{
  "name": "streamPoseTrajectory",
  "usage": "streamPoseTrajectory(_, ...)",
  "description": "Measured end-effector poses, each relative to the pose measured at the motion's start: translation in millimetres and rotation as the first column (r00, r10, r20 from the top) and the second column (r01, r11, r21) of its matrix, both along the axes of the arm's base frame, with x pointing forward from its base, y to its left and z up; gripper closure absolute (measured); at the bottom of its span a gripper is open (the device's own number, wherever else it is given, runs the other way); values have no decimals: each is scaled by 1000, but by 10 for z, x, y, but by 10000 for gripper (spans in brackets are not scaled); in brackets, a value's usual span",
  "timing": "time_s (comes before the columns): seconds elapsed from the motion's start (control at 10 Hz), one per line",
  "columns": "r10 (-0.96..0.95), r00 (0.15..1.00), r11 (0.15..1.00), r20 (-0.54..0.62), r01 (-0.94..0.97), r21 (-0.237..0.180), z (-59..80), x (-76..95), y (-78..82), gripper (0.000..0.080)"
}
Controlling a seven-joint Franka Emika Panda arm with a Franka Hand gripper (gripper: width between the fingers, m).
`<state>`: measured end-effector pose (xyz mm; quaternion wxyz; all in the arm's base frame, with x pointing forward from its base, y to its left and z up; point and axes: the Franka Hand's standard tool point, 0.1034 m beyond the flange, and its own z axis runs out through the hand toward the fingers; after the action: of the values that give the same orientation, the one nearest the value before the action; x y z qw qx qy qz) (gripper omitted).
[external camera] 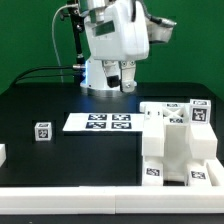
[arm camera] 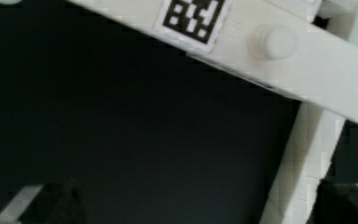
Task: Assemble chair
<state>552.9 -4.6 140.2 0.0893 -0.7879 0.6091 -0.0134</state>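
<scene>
The chair's glossy white parts stand grouped at the exterior view's right, blocky slabs and bars with square tags on top and on the front. My gripper hangs high over the table, near that group. In the wrist view a wide white bar with a tag runs slantwise, and a thin white bar leads from it toward the gripper. The dark fingertips stand far apart. The thin bar lies between them, close to one finger, and nothing is gripped.
The marker board lies flat mid-table. A small tagged cube sits to its left in the exterior view. A white piece shows at the left edge. A white rim runs along the table's front.
</scene>
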Motion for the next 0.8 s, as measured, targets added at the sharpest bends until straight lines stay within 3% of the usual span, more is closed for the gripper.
streamPoseTrajectory(0.3,228,973,973,23,-227,-36,-11,-5,-19,151)
streamPoseTrajectory(0.4,232,972,973,40,-231,-29,-45,-56,-139,151)
streamPoseTrajectory(0.6,189,982,982,8,-189,19,-110,-257,-607,151)
streamPoseTrajectory(0.7,128,992,992,2,-128,22,-142,-283,-731,151)
streamPoseTrajectory(0.8,34,999,999,-7,-34,23,-170,-277,-730,151)
